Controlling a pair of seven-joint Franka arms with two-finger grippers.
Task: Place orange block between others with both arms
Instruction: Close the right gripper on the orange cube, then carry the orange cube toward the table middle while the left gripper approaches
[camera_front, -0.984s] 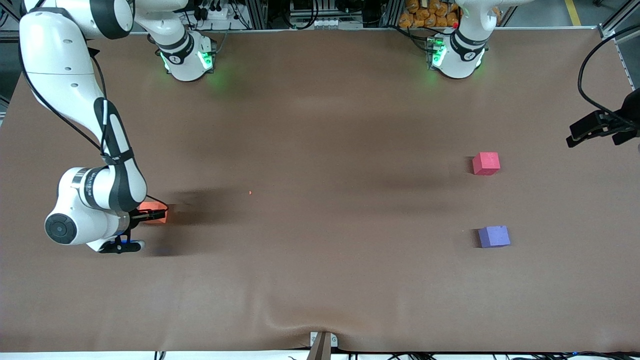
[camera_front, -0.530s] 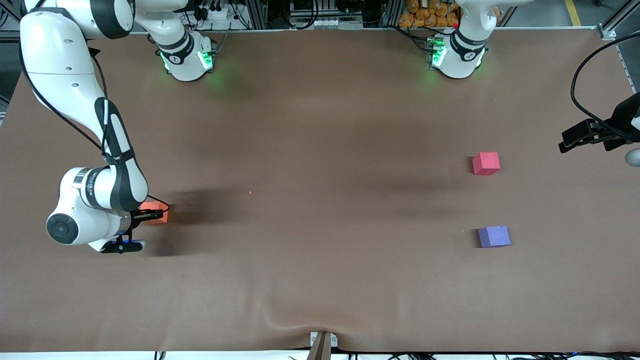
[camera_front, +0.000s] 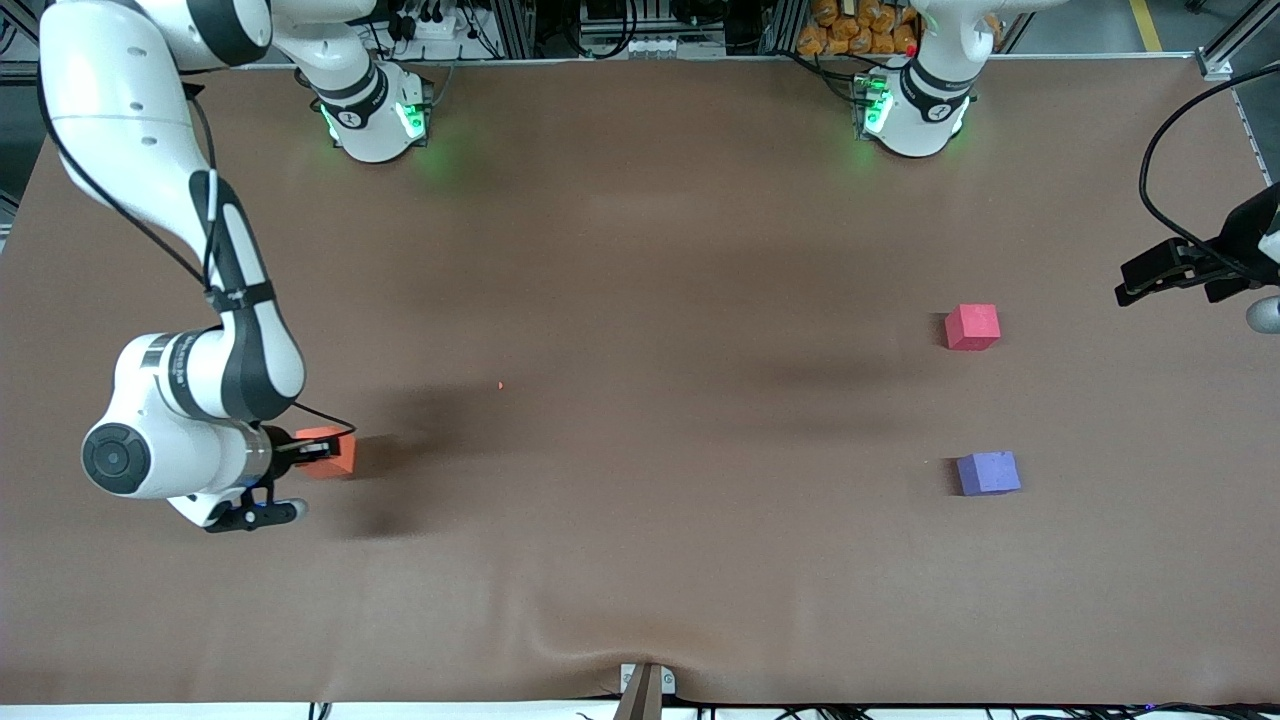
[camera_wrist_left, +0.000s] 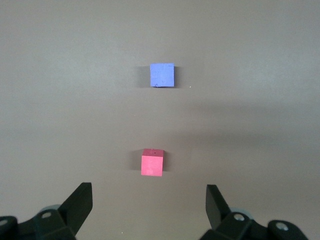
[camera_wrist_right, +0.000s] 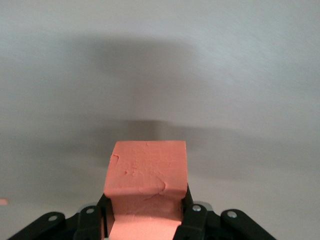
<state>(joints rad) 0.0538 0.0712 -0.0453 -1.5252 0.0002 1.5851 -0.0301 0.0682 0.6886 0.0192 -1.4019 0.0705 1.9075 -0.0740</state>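
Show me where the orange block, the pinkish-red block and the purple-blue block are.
orange block (camera_wrist_right: 146, 172): right wrist view, upper face.
pinkish-red block (camera_front: 972, 326): front view, top face.
purple-blue block (camera_front: 988, 472): front view, top face.

Blocks: three cubes in all. One orange block (camera_front: 328, 452), one pinkish-red block (camera_front: 972, 327), one purple-blue block (camera_front: 988, 473).
Robot arms: two, white with black joint bands.
Green-lit arm bases: two.
Grippers: two, a right gripper (camera_front: 318, 449) and a left gripper (camera_front: 1165, 273).
Tables: one brown table (camera_front: 640, 250).
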